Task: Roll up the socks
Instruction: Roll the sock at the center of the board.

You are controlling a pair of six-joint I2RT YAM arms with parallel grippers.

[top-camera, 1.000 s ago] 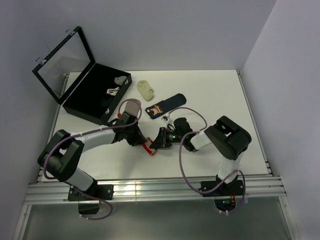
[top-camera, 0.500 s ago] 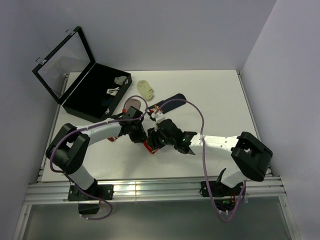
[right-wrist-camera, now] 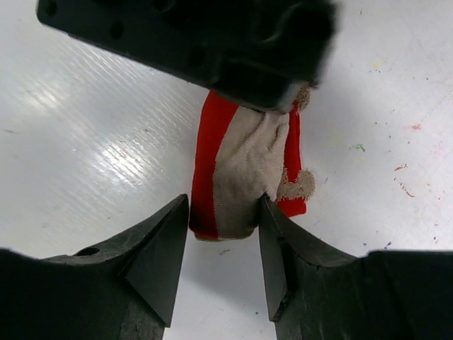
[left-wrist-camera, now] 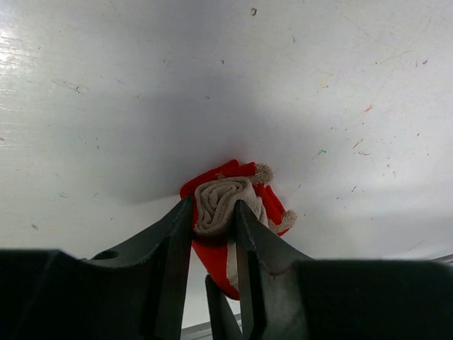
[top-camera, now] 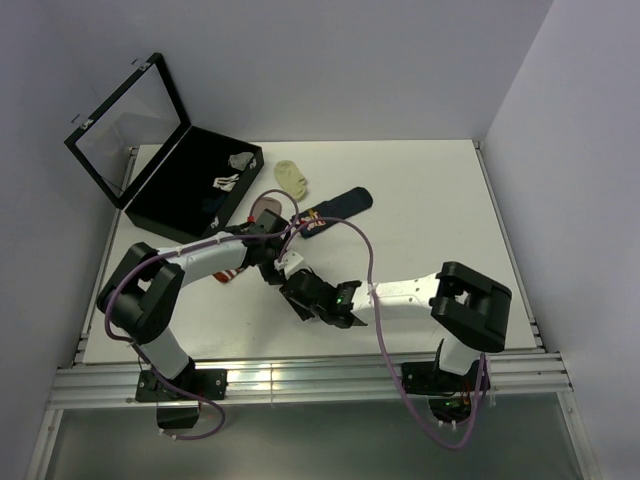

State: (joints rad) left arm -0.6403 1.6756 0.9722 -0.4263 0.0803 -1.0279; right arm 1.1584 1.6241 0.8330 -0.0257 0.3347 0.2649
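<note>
The beige sock with red toe and heel (left-wrist-camera: 221, 200) is wound into a tight roll, and my left gripper (left-wrist-camera: 214, 212) is shut on it just above the table. In the right wrist view the same roll (right-wrist-camera: 248, 166) hangs from the left gripper (right-wrist-camera: 212, 42). My right gripper (right-wrist-camera: 224, 205) is open around its lower end: one finger touches the roll, the other stands a little off it. From above, both grippers (top-camera: 278, 272) (top-camera: 298, 288) meet at the table's middle front and hide the roll. The navy sock (top-camera: 335, 207) lies flat behind them. The dusty-pink sock (top-camera: 262, 208) lies partly under the left arm.
An open black box (top-camera: 190, 190) with small white-grey items stands at the back left, its lid raised. A small pale-yellow sock (top-camera: 292, 176) lies right of the box. The right arm's purple cable (top-camera: 365, 250) loops over the middle of the table.
My right gripper has opened and swung from the roll's right side to its near side, now straddling the roll's end. The left gripper stays shut on the roll, shifted slightly.
</note>
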